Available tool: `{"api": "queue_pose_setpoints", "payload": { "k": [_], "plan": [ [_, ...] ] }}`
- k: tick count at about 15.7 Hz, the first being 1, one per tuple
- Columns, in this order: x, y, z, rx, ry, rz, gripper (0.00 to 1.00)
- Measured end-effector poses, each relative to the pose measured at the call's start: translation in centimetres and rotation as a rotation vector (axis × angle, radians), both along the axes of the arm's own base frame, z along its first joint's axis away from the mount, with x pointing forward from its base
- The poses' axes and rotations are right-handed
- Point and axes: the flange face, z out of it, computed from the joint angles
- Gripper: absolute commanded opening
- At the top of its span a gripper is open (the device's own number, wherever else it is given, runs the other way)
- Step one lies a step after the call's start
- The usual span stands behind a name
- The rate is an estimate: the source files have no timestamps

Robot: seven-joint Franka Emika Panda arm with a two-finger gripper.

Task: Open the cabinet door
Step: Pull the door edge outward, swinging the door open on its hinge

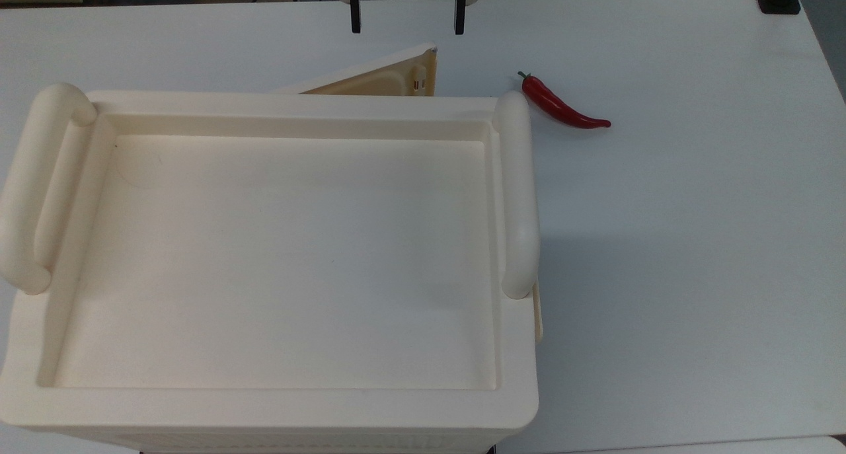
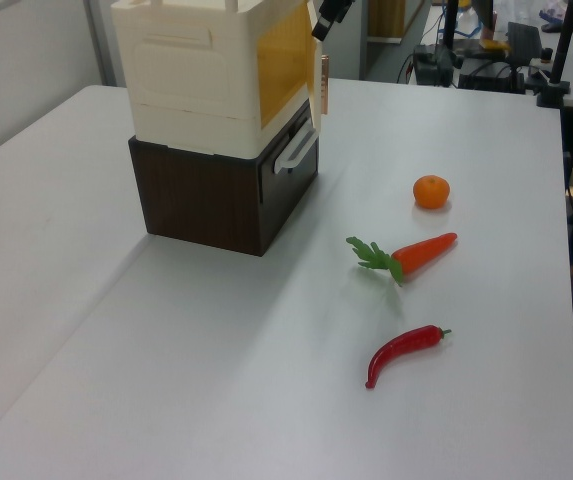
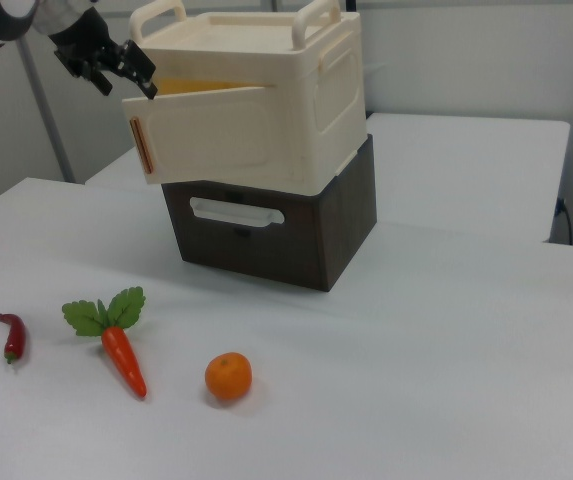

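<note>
The cream cabinet (image 1: 277, 256) sits on a dark brown drawer unit (image 2: 216, 195). Its cabinet door (image 1: 373, 78) stands partly swung out from the front, hinged toward the top view's left, with its free edge at the top view's right. In the right view the door (image 3: 206, 135) angles outward and a yellow interior shows behind it. My gripper (image 1: 406, 19) is open at the top edge of the top view, clear of the door, with nothing between its fingers. It hovers above and beside the door's free edge (image 2: 323, 85) in the left view.
A red chilli (image 1: 562, 104) lies on the white table (image 1: 694, 242) beside the cabinet. An orange (image 2: 431, 191), a carrot (image 2: 416, 253) and the chilli (image 2: 403, 350) lie in front of the drawer unit, whose white handle (image 3: 236, 212) sticks out below the door.
</note>
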Motion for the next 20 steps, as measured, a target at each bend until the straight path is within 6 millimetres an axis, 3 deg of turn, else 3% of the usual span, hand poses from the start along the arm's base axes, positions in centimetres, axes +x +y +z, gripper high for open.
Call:
{"api": "queue_pose_setpoints", "payload": {
  "k": [4, 10, 13, 20],
  "plan": [
    [1.0, 0.8, 0.7, 0.036, -0.102, -0.004, 1.0],
    [3.6, 2.1, -3.5, 0.037, -0.084, 0.002, 1.0],
    [3.6, 1.8, -4.9, 0.021, -0.018, -0.008, 1.0],
    [2.1, 0.1, -5.0, -0.037, 0.116, -0.005, 1.0]
  ]
}}
